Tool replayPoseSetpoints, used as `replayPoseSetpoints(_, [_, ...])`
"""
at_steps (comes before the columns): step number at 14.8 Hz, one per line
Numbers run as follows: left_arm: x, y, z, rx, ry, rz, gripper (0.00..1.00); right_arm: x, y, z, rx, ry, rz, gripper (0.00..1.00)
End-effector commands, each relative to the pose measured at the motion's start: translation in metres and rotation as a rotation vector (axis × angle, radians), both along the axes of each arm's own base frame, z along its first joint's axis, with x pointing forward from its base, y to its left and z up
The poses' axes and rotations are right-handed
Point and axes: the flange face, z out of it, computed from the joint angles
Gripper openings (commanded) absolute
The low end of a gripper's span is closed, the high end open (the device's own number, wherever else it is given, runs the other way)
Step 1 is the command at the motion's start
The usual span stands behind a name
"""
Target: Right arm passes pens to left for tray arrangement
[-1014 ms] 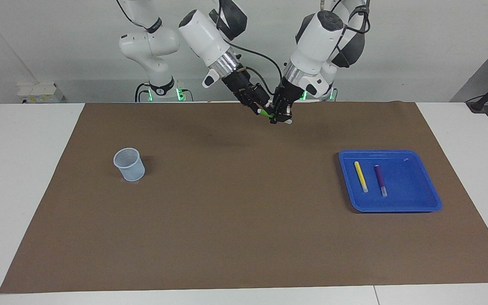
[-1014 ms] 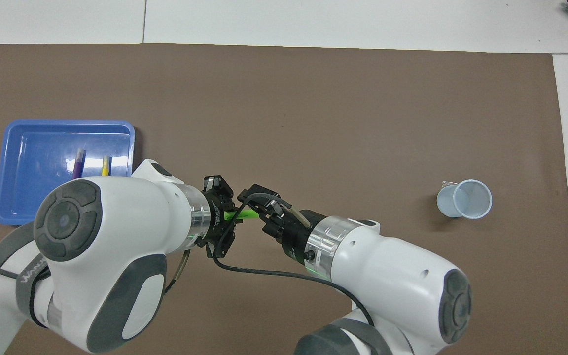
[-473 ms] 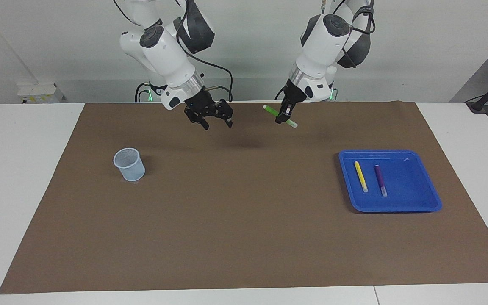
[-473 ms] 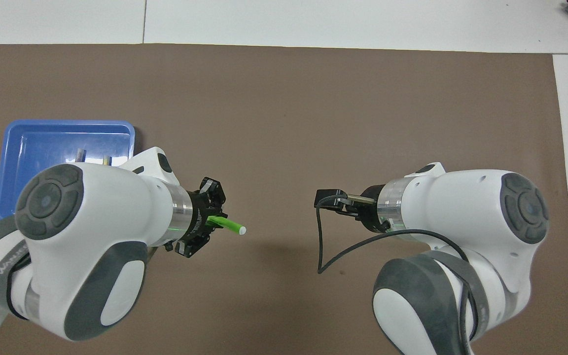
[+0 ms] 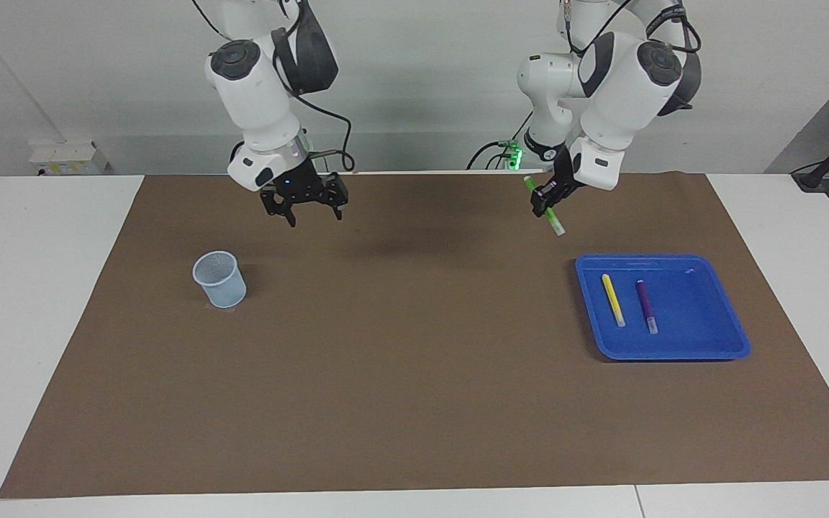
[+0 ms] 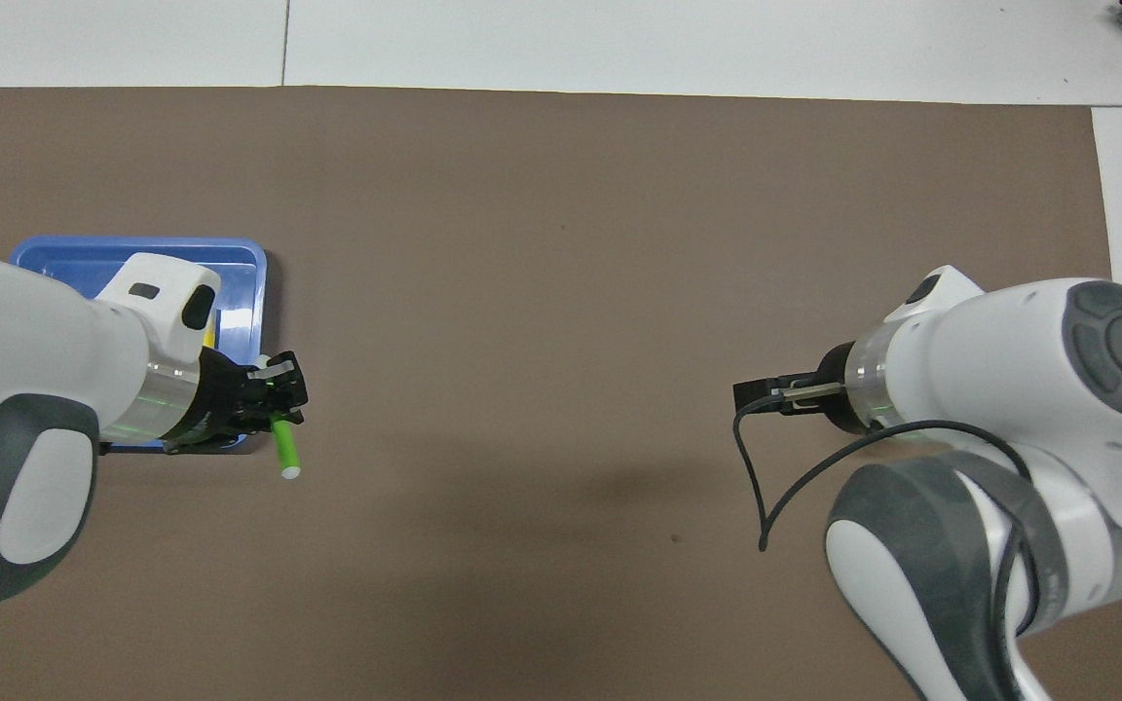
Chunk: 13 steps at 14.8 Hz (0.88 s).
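Note:
My left gripper [image 5: 544,205] is shut on the green pen [image 5: 555,225], which hangs tilted with its pale end down over the brown mat, just off the blue tray [image 5: 695,309]. The yellow pen [image 5: 613,300] and the purple pen [image 5: 646,306] lie side by side in the tray. My right gripper [image 5: 304,206] hangs open and empty over the mat toward the right arm's end. In the overhead view the left gripper [image 6: 269,401] and the green pen [image 6: 284,450] sit at the corner of the tray [image 6: 132,245], whose inside the left arm mostly covers.
A small pale translucent cup [image 5: 219,279] stands on the brown mat [image 5: 400,374] toward the right arm's end, below the right gripper; the right arm hides it in the overhead view. White table borders the mat on all sides but the robot's.
The two grippers have drawn apart from the middle. The left one carried the green pen toward the tray and turned it more upright. The right one pulled away open toward the cup's end.

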Motion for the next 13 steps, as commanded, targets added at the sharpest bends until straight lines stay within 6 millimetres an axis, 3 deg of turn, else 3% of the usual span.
replayPoseSetpoints(1, [0.001, 0.055, 0.003, 0.017, -0.039, -0.233, 0.00, 0.039, -0.021, 0.017, -0.084, 0.027, 0.093, 1.00])
replayPoseSetpoints(3, [0.005, 0.095, 0.002, 0.028, -0.058, -0.319, 0.00, 0.060, -0.025, 0.024, -0.107, 0.037, 0.112, 1.00])
replayPoseSetpoints(6, [0.009, 0.138, -0.002, 0.067, -0.076, -0.441, 0.00, 0.084, -0.032, 0.026, -0.122, 0.081, 0.107, 1.00])
replayPoseSetpoints(10, [0.020, 0.192, -0.027, 0.097, -0.093, -0.529, 0.00, 0.060, -0.022, 0.023, -0.135, 0.118, 0.139, 1.00])
replayPoseSetpoints(13, [0.032, 0.217, -0.045, 0.133, -0.106, -0.540, 0.00, 0.046, -0.016, 0.024, -0.151, 0.122, 0.144, 1.00])
